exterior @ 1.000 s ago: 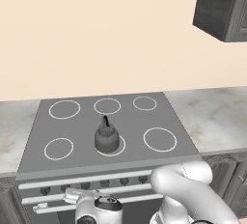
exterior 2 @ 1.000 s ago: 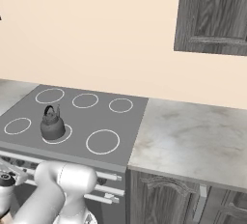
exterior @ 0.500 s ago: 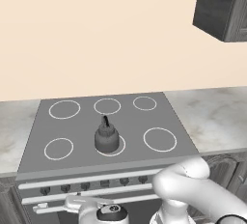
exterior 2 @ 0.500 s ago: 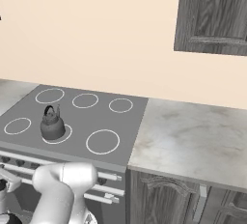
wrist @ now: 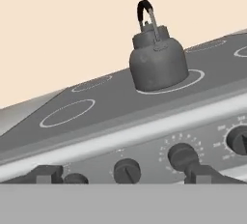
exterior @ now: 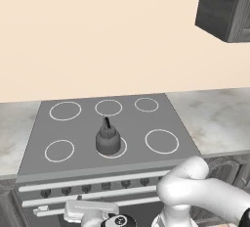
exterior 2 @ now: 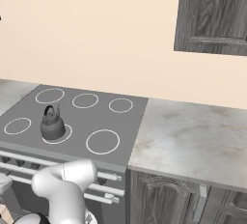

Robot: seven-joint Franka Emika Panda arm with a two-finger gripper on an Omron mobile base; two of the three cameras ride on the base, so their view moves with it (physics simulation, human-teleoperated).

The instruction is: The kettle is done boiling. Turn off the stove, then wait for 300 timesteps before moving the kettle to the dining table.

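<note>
In the hand view, the two dark tips of the claw [wrist: 123, 175] stand wide apart at the bottom of the frame, open and holding nothing, just in front of the row of knobs [wrist: 127, 171] on the stove [wrist: 111, 100] front. Upper centre of that view, the kettle [wrist: 157, 59] stands upright on a white burner ring [wrist: 170, 84], handle arched above it. In the left base view the kettle [exterior: 108, 139] sits on the front middle ring, centre of the frame; to the right of the cooktop lies a pale marble tabletop [exterior: 217, 118]. A dark wall cabinet [exterior: 225, 8] hangs upper right.
</note>
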